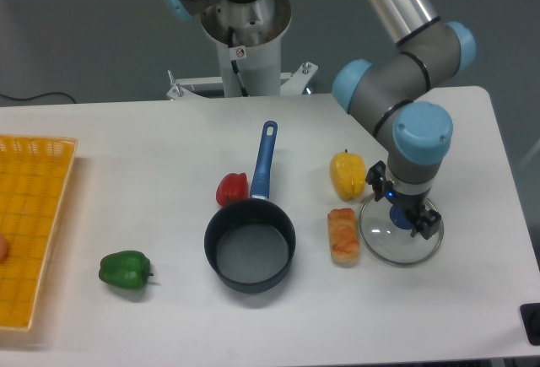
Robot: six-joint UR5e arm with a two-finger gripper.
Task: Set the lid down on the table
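Gripper is seen directly above the lid, jaws apparently parted beside the blue knob; any grip cannot be confirmed. Lid lies flat on the table, at three o'clock from the saucepan. Rising while snagged could drag it.

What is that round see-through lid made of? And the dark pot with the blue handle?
The lid looks like clear glass: the white table shows through it. Its thin shiny rim seems metal, and its knob is blue, maybe plastic. The saucepan looks like dark, matte-coated metal; its blue handle looks like plastic, though that is hard to tell.
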